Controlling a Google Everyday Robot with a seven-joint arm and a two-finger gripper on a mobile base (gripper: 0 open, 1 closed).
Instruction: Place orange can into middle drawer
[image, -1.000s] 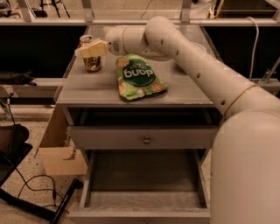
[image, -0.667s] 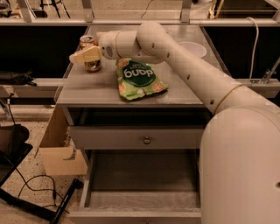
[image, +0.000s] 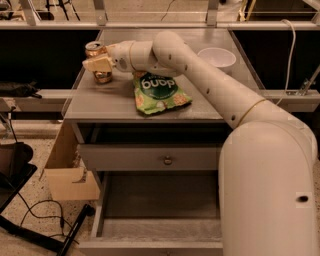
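The orange can (image: 95, 49) stands upright at the back left of the grey cabinet top (image: 100, 105). My gripper (image: 98, 64) is at the can, level with its middle, and covers part of its side; the can's base (image: 103, 77) shows below it. My arm reaches in from the right, over the green snack bag (image: 156, 92). The middle drawer (image: 160, 205) is pulled out below, and its flat floor shows with nothing on it.
The top drawer (image: 150, 159) with its small round knob is closed. A white bowl (image: 216, 57) sits at the back right of the top. A cardboard box (image: 70, 175) stands left of the cabinet. Cables (image: 45, 215) lie on the floor.
My gripper has moved slightly down and left to the orange can. The can has shifted slightly left; the bag and the drawers have not moved.
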